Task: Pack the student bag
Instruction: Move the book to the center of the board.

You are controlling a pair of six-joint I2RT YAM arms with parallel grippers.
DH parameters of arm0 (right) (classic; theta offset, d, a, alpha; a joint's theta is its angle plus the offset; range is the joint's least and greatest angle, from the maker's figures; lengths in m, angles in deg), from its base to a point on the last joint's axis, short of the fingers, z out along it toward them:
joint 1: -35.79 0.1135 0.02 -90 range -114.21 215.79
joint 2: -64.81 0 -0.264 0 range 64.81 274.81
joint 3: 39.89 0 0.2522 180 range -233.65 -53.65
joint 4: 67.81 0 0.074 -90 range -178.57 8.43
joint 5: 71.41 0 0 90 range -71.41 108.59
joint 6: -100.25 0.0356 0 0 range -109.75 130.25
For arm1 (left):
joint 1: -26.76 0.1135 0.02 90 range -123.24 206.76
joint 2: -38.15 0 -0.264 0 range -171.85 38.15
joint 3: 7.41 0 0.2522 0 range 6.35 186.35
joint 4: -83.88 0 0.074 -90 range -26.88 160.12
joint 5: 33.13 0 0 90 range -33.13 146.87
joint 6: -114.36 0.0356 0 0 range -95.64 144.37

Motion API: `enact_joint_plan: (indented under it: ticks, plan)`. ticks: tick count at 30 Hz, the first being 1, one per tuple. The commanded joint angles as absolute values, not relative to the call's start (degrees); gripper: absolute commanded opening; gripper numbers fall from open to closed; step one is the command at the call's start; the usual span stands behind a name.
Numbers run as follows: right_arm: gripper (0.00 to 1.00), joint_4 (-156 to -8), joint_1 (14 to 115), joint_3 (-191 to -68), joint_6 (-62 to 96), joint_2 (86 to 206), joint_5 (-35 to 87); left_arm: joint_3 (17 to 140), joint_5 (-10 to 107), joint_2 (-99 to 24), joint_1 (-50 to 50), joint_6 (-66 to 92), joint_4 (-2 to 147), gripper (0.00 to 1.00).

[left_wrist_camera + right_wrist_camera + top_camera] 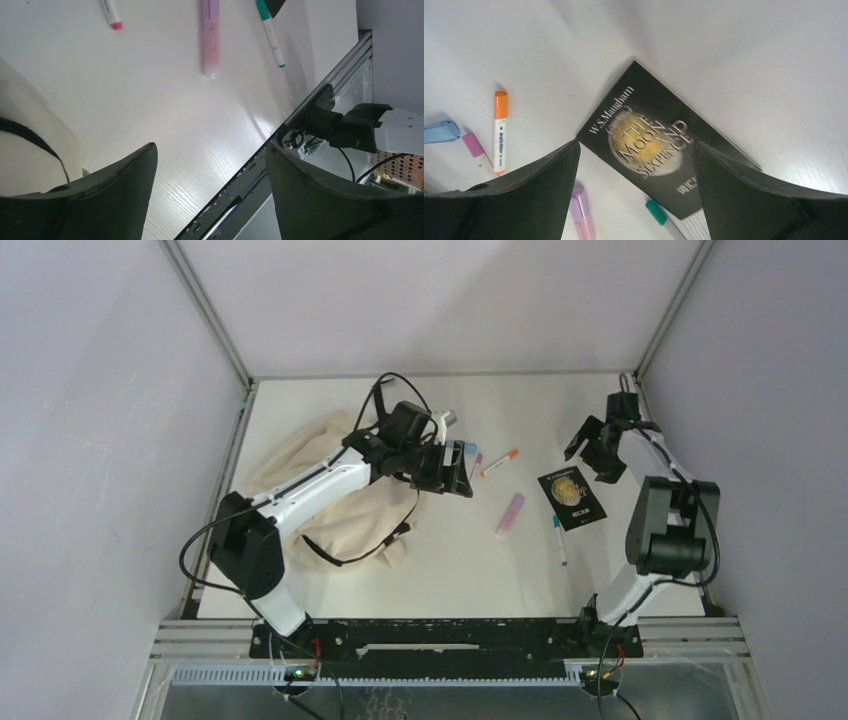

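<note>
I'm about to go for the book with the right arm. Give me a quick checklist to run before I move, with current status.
1. Right gripper open and empty: ok.
2. Right gripper aimed at the book: ok, the cover sits framed between its fingers in the wrist view.
3. Book clear of neighbours: cannot tell; the teal pen lies right by its edge.
4. Left gripper open and empty: ok.
5. Student bag mouth open to receive: cannot tell; the left arm crosses over it.
</note>
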State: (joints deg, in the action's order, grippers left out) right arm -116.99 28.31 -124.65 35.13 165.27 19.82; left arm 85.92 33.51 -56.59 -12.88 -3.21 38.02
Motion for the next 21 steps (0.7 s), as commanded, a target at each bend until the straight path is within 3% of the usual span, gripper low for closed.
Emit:
enact_joint_plan:
  ticks: [1, 7, 10, 17, 21]
  plan:
    - [0.90, -115.49, 26.50, -119.73, 36.39, 157.06, 18.69, 89.68, 32.07, -56.65, -13.85, -4.30, 39.58, 0.83]
    - [0.89, -114.80, 29.90, -103.47, 40.20, 143.88, 20.24, 89.24, 33.88, -55.88, -13.84, -3.44, 38.22, 0.83]
    - [0.79, -114.87, 31.68, -97.74, 41.86, 140.33, 22.97, 89.52, 33.61, -55.72, -13.77, -3.37, 37.75, 0.83]
    - [0.77, -115.70, 41.96, -94.22, 46.64, 144.51, 18.59, 90.67, 34.81, -54.62, -13.84, -2.55, 36.01, 0.83]
    - [0.77, -110.38, 44.80, -94.22, 48.36, 148.01, 24.08, 90.01, 35.22, -54.30, -13.85, -2.44, 35.93, 0.83]
